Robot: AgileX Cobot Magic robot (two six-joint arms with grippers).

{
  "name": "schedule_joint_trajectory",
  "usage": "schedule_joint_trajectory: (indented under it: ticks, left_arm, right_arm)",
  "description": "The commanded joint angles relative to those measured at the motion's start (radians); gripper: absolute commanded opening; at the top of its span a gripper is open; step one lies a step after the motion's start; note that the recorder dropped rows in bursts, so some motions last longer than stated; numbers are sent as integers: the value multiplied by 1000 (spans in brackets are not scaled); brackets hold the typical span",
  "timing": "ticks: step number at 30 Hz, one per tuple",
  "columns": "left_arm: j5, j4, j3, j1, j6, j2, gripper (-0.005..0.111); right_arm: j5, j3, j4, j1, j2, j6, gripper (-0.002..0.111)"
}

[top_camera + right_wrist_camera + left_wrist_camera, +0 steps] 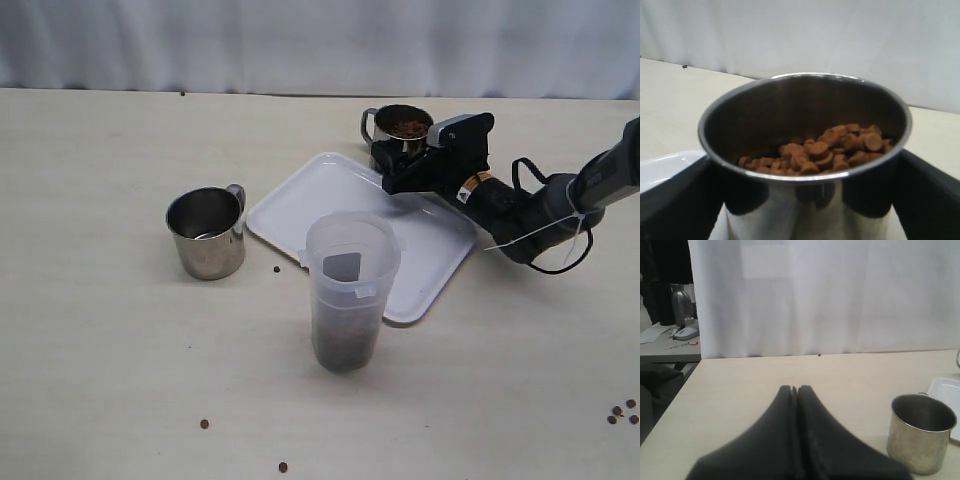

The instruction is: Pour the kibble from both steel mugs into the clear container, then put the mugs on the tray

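Observation:
A steel mug holding brown kibble stands just behind the white tray. My right gripper is closed on this mug, one black finger on each side, against its wall. The other steel mug stands empty left of the tray and shows in the left wrist view. The clear container stands in front of the tray with kibble in its bottom. My left gripper is shut on nothing, above bare table, out of the exterior view.
Loose pellets lie on the table: one between the empty mug and the container, two near the front edge, and a few at the far right. A white curtain hangs behind the table.

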Motion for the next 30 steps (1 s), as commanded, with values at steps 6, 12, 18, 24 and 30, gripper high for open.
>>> schedule_joint_trajectory:
  ticks: [6, 12, 18, 24, 30]
  left_arm:
    - [-5, -2, 2, 2, -3, -7, 0]
    - [-5, -4, 2, 2, -3, -7, 0]
    - [-5, -4, 2, 2, -3, -7, 0]
    - [-5, -4, 2, 2, -3, -7, 0]
    - [-5, 0, 2, 2, -3, -7, 0]
  right_arm:
    - [-13, -3, 45, 3, -16, 3, 5]
    - [55, -3, 45, 1, -86, 3, 5]
    - [100, -3, 45, 1, -110, 3, 5]
    - [93, 1, 45, -1, -114, 3, 5]
    - [41, 70, 74, -35, -165, 3, 5]
